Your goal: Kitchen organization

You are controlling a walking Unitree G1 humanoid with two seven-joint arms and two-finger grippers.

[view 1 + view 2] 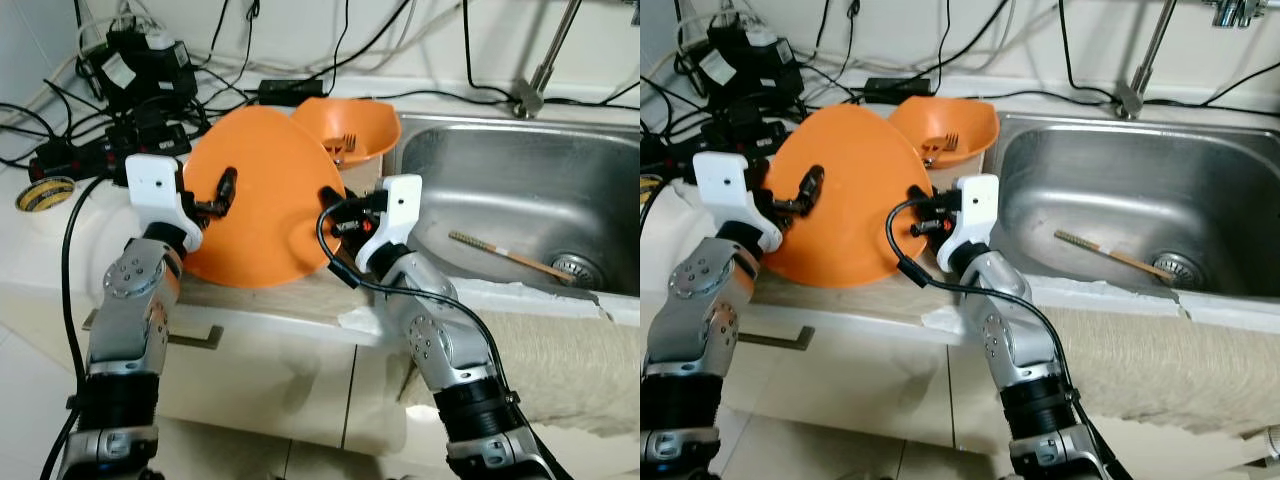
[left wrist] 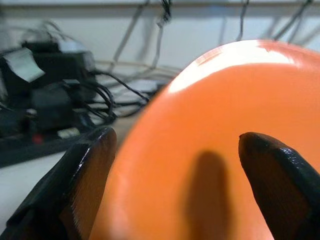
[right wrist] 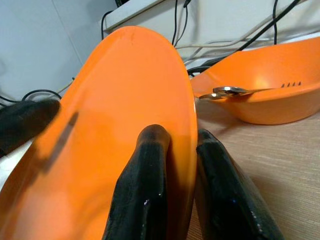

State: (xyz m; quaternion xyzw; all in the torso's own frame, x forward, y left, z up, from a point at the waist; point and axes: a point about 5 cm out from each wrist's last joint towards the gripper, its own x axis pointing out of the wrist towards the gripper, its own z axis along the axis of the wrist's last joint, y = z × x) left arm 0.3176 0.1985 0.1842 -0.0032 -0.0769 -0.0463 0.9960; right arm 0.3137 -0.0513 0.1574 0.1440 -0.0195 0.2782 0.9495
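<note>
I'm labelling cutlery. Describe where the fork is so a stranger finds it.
Start at the steel sink. On the counter just left of it sits an orange bowl, behind the big tilted orange plate. The fork lies inside that bowl, the one metal piece there.

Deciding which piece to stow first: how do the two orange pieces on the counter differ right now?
The orange plate is tilted up on edge, pinched at its rim by the right gripper; the orange colander bowl sits flat behind it, ungripped. The plate is bare; the bowl holds a fork. Both are orange.

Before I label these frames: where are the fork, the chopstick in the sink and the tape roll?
fork [image 1: 345,143], left eye view, tines.
chopstick [image 1: 500,252], left eye view, mid shaft.
tape roll [image 1: 45,193], left eye view, top ring.
</note>
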